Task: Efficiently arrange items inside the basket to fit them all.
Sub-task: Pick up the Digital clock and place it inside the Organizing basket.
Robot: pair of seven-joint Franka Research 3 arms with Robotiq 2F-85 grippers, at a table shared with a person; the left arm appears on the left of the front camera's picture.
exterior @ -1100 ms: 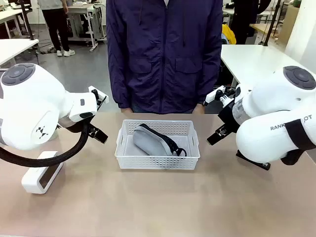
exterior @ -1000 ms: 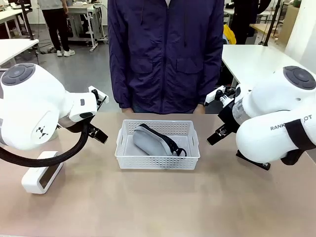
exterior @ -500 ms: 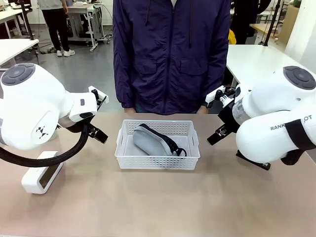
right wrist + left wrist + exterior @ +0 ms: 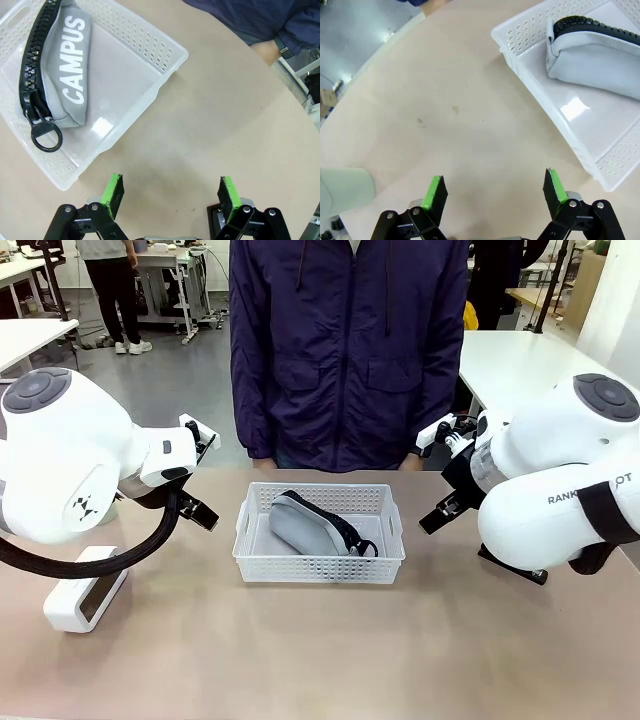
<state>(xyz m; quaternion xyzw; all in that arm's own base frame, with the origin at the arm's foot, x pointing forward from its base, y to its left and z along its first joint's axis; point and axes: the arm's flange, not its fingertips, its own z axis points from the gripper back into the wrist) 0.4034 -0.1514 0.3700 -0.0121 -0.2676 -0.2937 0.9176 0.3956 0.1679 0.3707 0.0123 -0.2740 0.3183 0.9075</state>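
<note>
The white perforated basket (image 4: 320,558) sits at the table's middle with the grey pouch (image 4: 303,524) lying in it, black zip and ring toward the right. In the right wrist view the pouch (image 4: 70,75) reads "CAMPUS" and its ring (image 4: 46,137) rests on the basket (image 4: 165,45) floor. My right gripper (image 4: 170,194) is open over bare table beside the basket. My left gripper (image 4: 495,189) is open too, off the basket (image 4: 520,47) and pouch (image 4: 590,55). A white rounded box (image 4: 85,590) lies front left. Part of a pale green cup (image 4: 345,192) shows nearby. A black stapler (image 4: 512,567) lies partly hidden under my right arm.
A person in a dark blue jacket (image 4: 345,350) stands at the far edge right behind the basket, both hands (image 4: 265,50) at the table edge. My two bulky white arms flank the basket. Bare tabletop stretches in front of it.
The person has shifted slightly to the right behind the table. Both arms, the basket and the pouch have stayed still.
</note>
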